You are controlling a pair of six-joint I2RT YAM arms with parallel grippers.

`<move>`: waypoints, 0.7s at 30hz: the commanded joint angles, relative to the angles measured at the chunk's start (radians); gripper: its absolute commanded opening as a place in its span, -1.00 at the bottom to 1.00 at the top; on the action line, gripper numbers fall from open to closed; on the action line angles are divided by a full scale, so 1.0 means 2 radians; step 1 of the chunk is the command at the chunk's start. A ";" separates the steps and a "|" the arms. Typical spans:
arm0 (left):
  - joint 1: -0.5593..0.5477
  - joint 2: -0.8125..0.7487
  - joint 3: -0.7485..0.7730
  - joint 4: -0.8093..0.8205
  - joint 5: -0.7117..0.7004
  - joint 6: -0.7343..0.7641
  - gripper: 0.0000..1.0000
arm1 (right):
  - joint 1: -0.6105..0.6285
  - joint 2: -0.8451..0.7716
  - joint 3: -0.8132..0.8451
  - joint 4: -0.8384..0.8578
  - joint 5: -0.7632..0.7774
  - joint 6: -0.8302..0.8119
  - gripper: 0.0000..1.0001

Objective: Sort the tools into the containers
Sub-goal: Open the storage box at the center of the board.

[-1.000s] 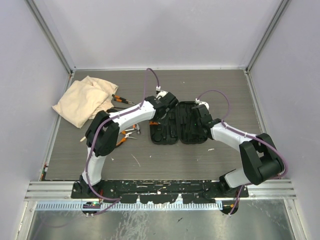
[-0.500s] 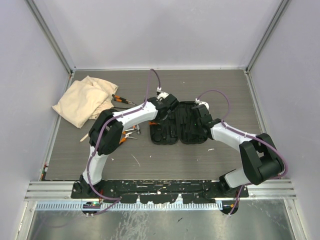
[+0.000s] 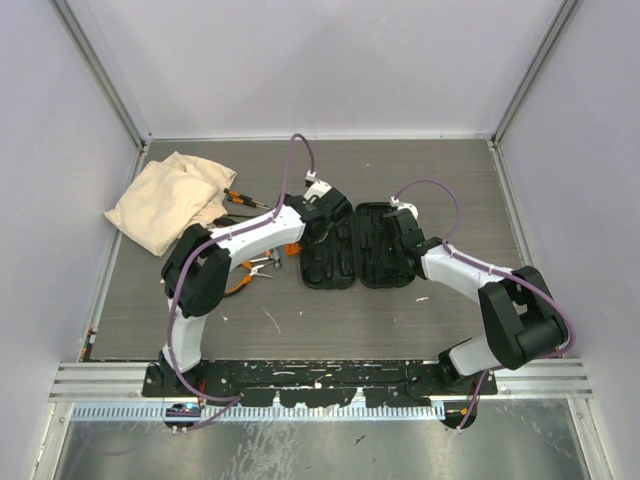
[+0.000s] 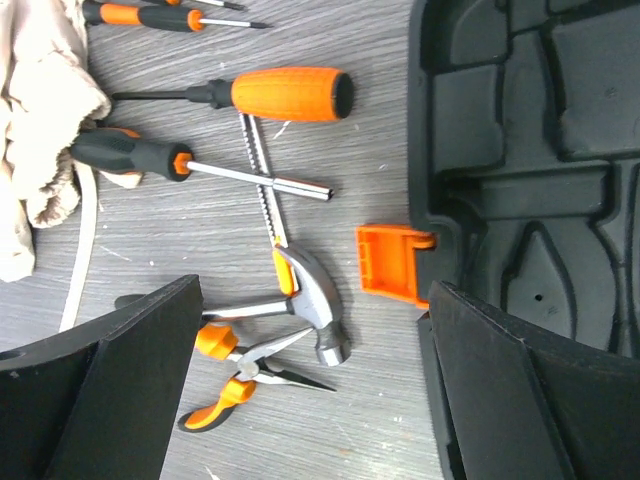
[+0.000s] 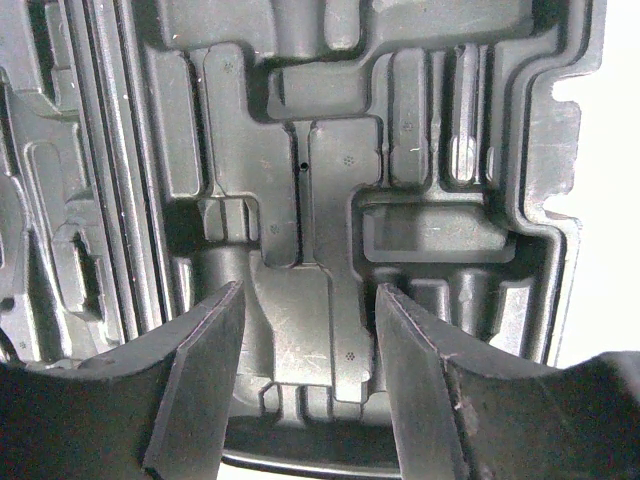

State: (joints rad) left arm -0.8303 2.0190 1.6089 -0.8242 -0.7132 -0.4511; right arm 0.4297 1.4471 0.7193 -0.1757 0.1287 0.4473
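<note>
Over the strip between the tools and the open black case [image 3: 335, 262], the left claw [image 4: 315, 290] has drifted a little toward the tools in the last second. Its elbow has swung leftward in the overhead view, while the right arm has not stirred. I read that as the left arm lining up for a first pick. Nothing is sorted yet, since every moulded recess that shows in the case is bare. The left claw is spread wide and carries nothing, with the hammer [image 4: 322, 322] directly below the gap between its fingers. The right claw [image 5: 310, 300] hangs over the case's right half, partly spread, nothing between its fingers (whether it touches the plastic I cannot tell).

All the tools lie on the tabletop [image 4: 380, 400] just left of the case, beside the cloth bag [image 3: 165, 200]. Counted from the left wrist view:
- one hammer
- one pair of pliers [image 4: 250, 372]
- one serrated blade [image 4: 258, 165]
- four screwdrivers — a fat orange-handled one [image 4: 290, 93], a black-handled one [image 4: 130, 153] whose shaft crosses the blade, and two small ones [image 4: 125, 13] cut off by the top edge

Beyond the tools there is one case with two halves and one orange latch [image 4: 390, 262], and one bag.
</note>
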 commanded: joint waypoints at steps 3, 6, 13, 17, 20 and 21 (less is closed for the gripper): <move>0.017 -0.067 -0.041 0.020 -0.030 0.000 0.92 | 0.001 0.012 -0.005 0.000 -0.017 0.006 0.20; 0.028 -0.100 -0.071 0.026 -0.019 -0.003 0.92 | 0.001 0.011 -0.005 -0.001 -0.018 0.005 0.20; 0.086 -0.236 -0.173 0.101 0.118 0.020 0.90 | 0.001 -0.026 0.008 -0.006 -0.028 -0.018 0.22; 0.125 -0.315 -0.217 0.120 0.173 0.029 0.92 | 0.001 -0.058 0.028 -0.026 -0.018 -0.031 0.24; 0.148 -0.351 -0.239 0.116 0.202 0.036 0.94 | 0.001 -0.081 0.038 -0.034 -0.023 -0.043 0.27; 0.155 -0.360 -0.244 0.114 0.212 0.039 0.94 | 0.001 -0.089 0.040 -0.035 -0.026 -0.047 0.28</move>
State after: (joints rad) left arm -0.5591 1.3769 1.1610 -0.6521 -0.4164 -0.4038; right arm 0.4282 1.3556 0.7330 -0.2417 0.0944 0.3977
